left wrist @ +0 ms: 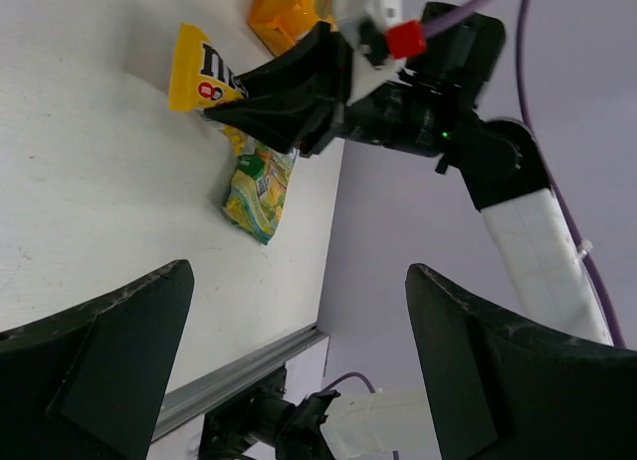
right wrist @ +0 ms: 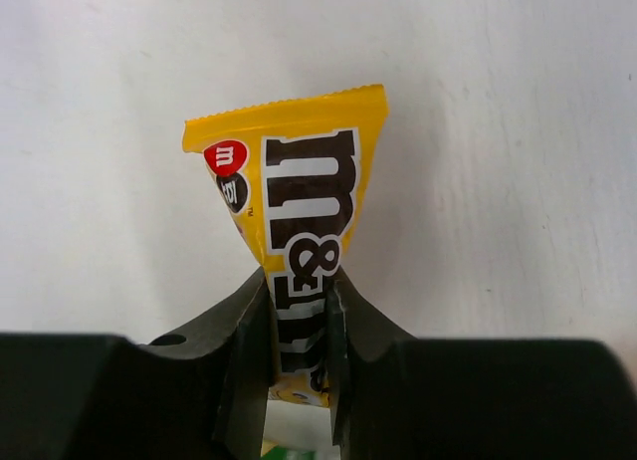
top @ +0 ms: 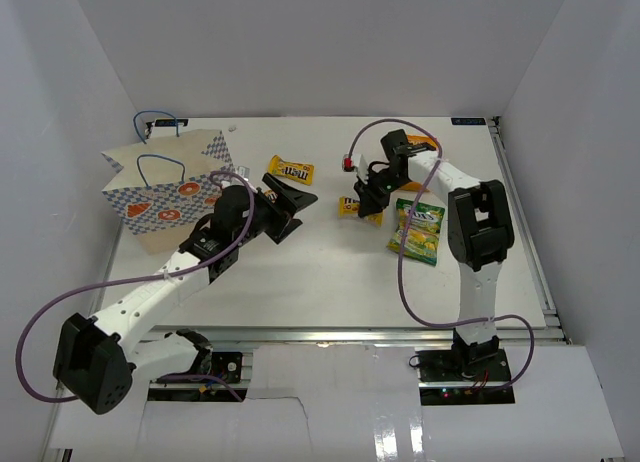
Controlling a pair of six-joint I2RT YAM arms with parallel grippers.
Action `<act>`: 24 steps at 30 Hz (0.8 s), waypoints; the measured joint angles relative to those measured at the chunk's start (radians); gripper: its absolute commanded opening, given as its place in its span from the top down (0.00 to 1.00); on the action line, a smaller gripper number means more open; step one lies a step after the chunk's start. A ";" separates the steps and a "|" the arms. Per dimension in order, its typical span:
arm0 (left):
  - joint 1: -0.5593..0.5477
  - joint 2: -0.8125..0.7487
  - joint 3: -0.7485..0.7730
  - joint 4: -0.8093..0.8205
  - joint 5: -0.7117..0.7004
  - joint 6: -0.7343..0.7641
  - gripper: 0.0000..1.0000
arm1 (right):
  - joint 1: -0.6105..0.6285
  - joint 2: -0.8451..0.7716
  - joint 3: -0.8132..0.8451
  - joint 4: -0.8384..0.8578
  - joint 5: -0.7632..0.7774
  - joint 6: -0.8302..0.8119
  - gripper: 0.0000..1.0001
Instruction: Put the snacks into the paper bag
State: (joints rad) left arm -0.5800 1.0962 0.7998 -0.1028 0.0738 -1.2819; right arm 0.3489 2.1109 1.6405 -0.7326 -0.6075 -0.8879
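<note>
My right gripper (top: 366, 204) is shut on a small yellow candy packet (right wrist: 294, 191) and holds it just above the table; the packet also shows in the top view (top: 351, 206) and the left wrist view (left wrist: 197, 74). A second yellow packet (top: 291, 169) lies behind my left gripper (top: 298, 210), which is open and empty beside the paper bag (top: 165, 187). The green-yellow pouch (top: 418, 230) lies right of the held packet. The orange pouch (left wrist: 284, 7) lies mostly hidden behind the right arm. The purple bar is out of view, and a third yellow packet is mostly hidden by my left gripper.
White walls close in the table on the left, back and right. The table's metal front rail (top: 350, 334) runs along the near edge. The right arm's purple cable (top: 402, 272) loops over the table in front of the green-yellow pouch.
</note>
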 measured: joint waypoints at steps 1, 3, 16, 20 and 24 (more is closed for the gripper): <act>0.000 0.018 -0.001 0.018 0.011 -0.008 0.02 | -0.001 -0.029 -0.015 -0.003 -0.035 0.020 0.74; 0.000 0.059 -0.002 0.057 0.031 -0.017 0.02 | -0.001 -0.092 -0.034 -0.003 -0.098 0.057 0.75; 0.000 0.232 0.035 0.188 0.107 0.008 0.02 | 0.039 -0.361 -0.171 0.137 -0.371 0.385 0.76; 0.000 0.256 0.058 0.208 0.115 0.011 0.02 | 0.067 -0.361 -0.206 0.159 -0.377 0.436 0.76; 0.000 0.264 0.060 0.211 0.121 0.008 0.13 | 0.090 -0.362 -0.215 0.182 -0.378 0.470 0.76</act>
State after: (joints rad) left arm -0.5800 1.3598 0.8600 0.1078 0.1944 -1.2736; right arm 0.4393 1.7493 1.4254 -0.5507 -0.9852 -0.4175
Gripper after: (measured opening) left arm 0.925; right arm 0.269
